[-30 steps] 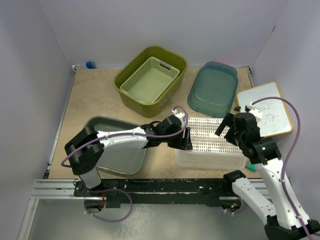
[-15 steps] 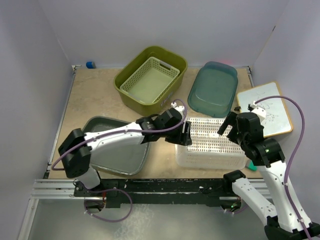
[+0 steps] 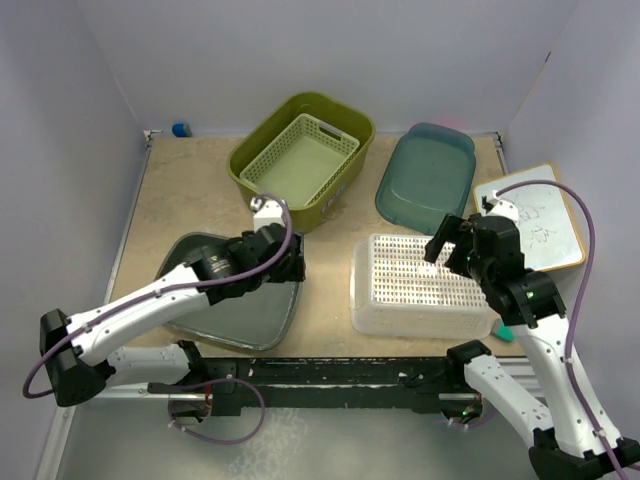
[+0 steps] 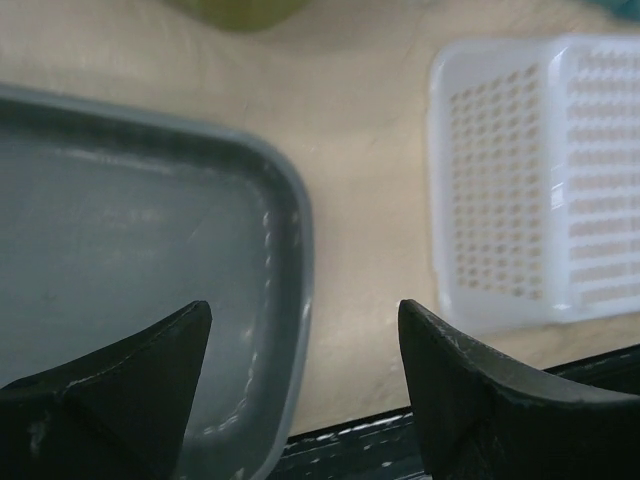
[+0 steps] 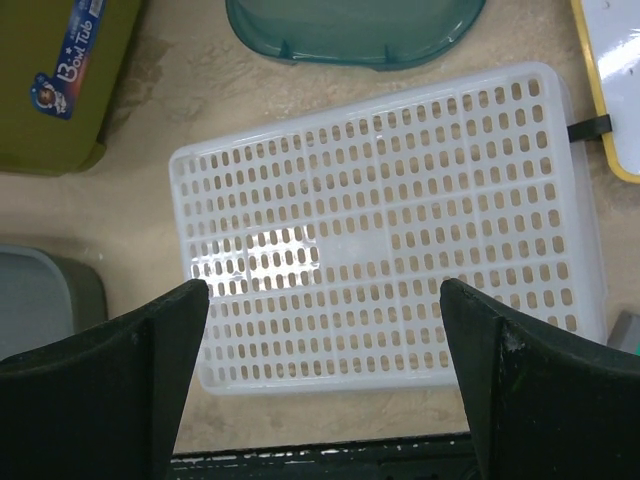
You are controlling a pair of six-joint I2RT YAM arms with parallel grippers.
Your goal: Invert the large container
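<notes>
Directly beneath the right end effector (image 5: 320, 385), the large white container (image 5: 390, 230) rests on the surface (image 3: 200, 190) with its perforated base facing up and its rim down, and neither arm touches it. That end effector hangs above the container, its two fingers (image 5: 100, 390) spread wide and holding nothing. Beyond it, past the container's far edge, lies a teal tub (image 5: 350, 30); whether its open side faces up I cannot tell. To the right of the end effector, a whiteboard (image 3: 530, 215) with a tan frame lies just beside the container's far right corner. To its left and farther off stands an olive tub (image 5: 40, 110), and a pale slotted basket (image 3: 300, 165) sits nested upright inside it.

The left end effector (image 4: 300, 390) hovers over the right rim of a grey tray (image 4: 130, 240), released, with its fingers apart and nothing between them. The tray's rounded right corner lies just ahead of it. The white container is off to its right, with bare surface between tray and container, and the olive tub lies just beyond it.
</notes>
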